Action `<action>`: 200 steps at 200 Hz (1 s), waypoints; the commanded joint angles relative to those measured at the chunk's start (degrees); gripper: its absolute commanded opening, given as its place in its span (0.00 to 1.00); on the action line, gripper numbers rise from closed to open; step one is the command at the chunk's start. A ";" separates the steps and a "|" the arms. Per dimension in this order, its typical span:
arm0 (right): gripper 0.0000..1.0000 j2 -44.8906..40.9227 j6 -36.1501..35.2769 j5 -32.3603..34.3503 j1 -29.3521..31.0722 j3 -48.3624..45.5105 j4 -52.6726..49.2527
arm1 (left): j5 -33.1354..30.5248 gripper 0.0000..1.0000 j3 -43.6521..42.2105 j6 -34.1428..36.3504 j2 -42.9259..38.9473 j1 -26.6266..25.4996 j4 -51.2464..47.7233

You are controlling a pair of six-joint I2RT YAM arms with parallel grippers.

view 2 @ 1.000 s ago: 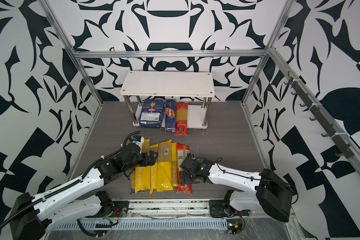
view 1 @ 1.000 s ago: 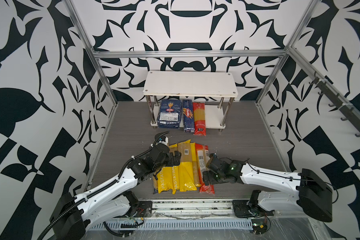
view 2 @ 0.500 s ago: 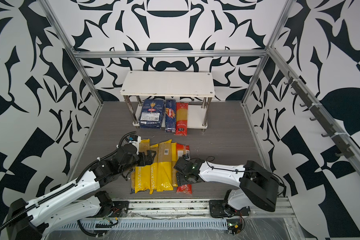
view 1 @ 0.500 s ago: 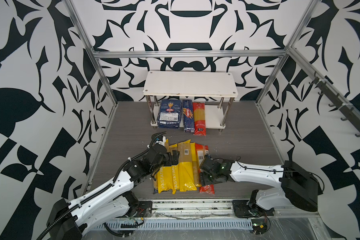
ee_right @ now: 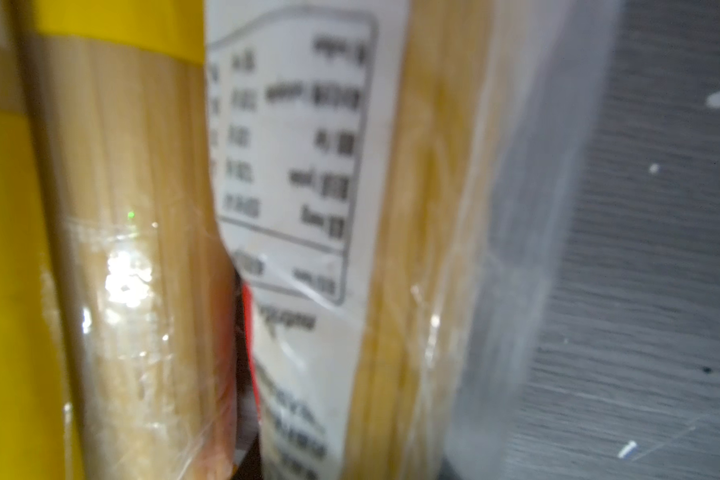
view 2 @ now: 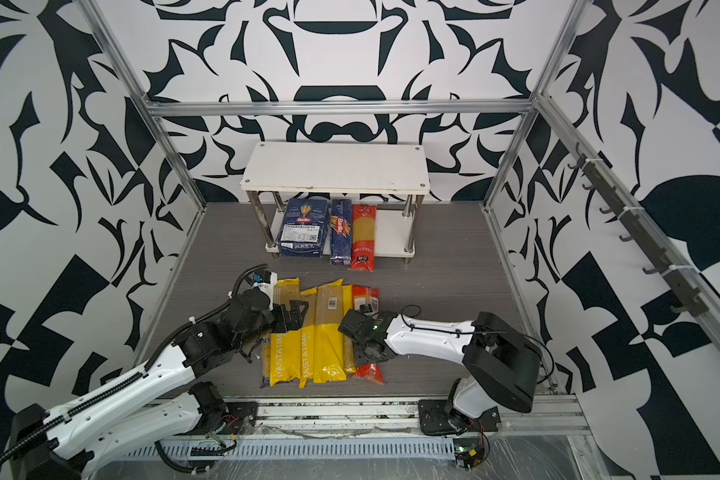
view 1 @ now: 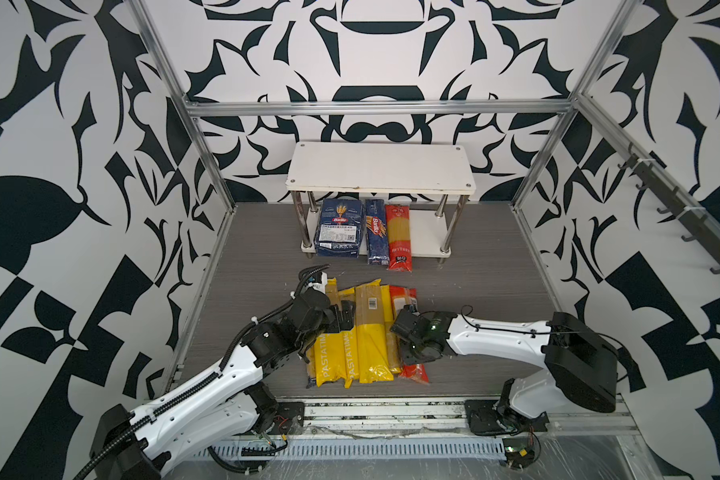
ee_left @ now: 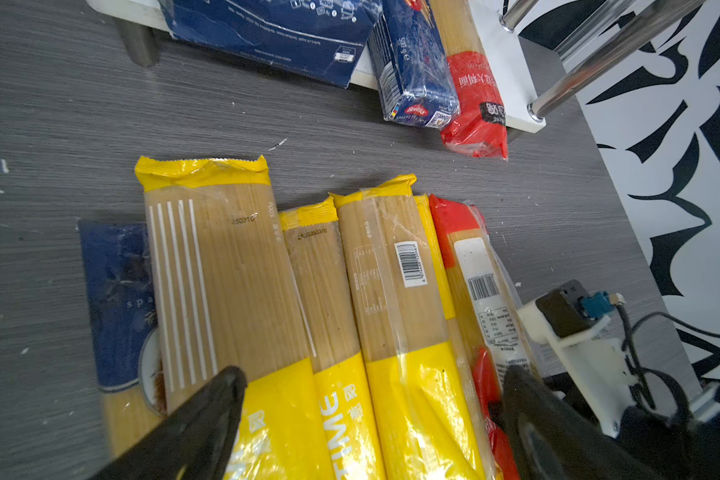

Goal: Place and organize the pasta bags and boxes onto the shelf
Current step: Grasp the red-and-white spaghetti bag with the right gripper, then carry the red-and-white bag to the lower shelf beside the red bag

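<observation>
Lower centre: my left gripper [ee_left: 373, 374] gapes empty above yellow-and-clear spaghetti bags [view 1: 368, 332]. My right gripper [view 1: 410, 345] covers the red-and-clear bag [view 1: 404, 297], hold unclear; grey tabletop [view 1: 495, 282] open rightward.

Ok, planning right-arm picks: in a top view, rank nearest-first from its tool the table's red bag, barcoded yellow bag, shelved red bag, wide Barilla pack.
Right tool outward:
1. Red-and-clear spaghetti bag on the grey table: beneath it.
2. Yellow-and-clear barcoded bag: just left.
3. Red-and-clear bag: white two-tier shelf, lower board.
4. Wide flat dark-blue Barilla pack: shelf's left end.
</observation>
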 commanded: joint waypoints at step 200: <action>0.05 -30.53 -14.33 -8.57 -19.21 -0.58 -3.59 | -3.59 0.99 2.15 1.50 2.16 -0.18 -2.94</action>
